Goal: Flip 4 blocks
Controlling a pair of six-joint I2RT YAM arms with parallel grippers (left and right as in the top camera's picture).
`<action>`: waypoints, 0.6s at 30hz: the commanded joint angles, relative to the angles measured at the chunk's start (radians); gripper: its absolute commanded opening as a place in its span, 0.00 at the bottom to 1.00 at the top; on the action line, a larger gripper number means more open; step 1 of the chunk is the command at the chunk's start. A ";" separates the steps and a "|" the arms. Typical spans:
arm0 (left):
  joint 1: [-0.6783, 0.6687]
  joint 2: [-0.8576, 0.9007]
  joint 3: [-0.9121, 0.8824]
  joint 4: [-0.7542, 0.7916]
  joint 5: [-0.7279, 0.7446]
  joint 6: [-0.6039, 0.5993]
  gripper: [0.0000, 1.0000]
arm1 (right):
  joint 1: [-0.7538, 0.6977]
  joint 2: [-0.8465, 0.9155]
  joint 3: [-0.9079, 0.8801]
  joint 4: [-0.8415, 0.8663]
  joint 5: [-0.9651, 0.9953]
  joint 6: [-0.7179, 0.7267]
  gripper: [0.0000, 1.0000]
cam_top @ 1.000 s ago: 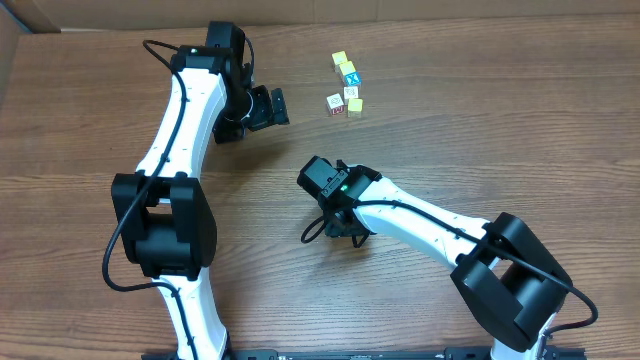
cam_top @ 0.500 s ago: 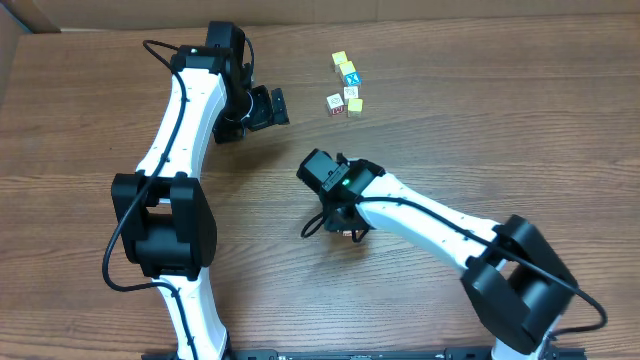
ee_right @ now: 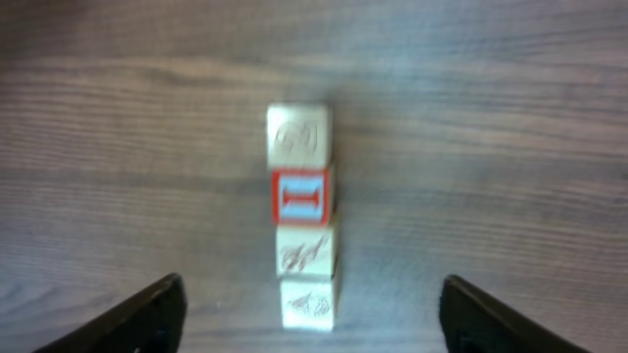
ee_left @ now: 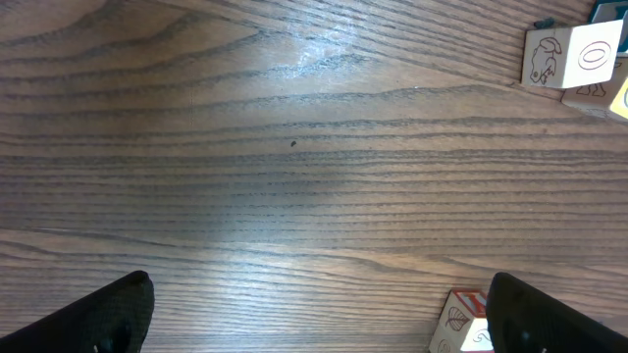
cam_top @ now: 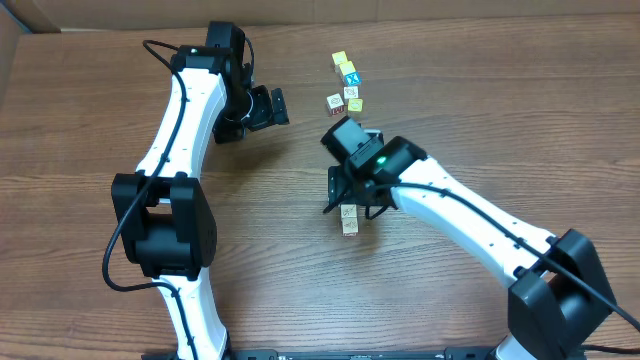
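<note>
**A:** Right arm [cam_top: 460,215] swung toward 1 o'clock. It still partly covers the four blocks [cam_top: 349,219], which sit mid-tabletop [cam_top: 500,110] in one touching line.
**B:** Fingers?
**A:** Right fingers [ee_right: 147,319] wide apart, one either side of the line's end, holding nothing. Left fingers [ee_left: 108,314] also apart, off at 11 o'clock.
**B:** Handling?
**A:** Tiny rigid cubes, probably light and smooth-faced, so they'll likely skid or tip. Neighbours touch, so pinch across the line on the free side faces. I'd take end cubes first; red-framed block [ee_right: 302,196] is boxed in.
**B:** Surface, room?
**A:** Flat wood grain, bare around the line. Spare cubes [cam_top: 346,85] cluster well apart at 12 o'clock.
</note>
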 commanded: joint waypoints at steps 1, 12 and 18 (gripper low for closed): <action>-0.009 0.006 0.013 -0.003 -0.013 -0.006 1.00 | -0.051 -0.027 0.031 0.017 0.002 -0.032 0.91; -0.009 0.006 0.013 -0.003 -0.013 -0.006 1.00 | -0.126 -0.027 0.030 0.010 0.002 -0.032 1.00; -0.009 0.006 0.013 -0.003 -0.013 -0.006 1.00 | -0.126 -0.027 0.030 0.010 0.002 -0.032 1.00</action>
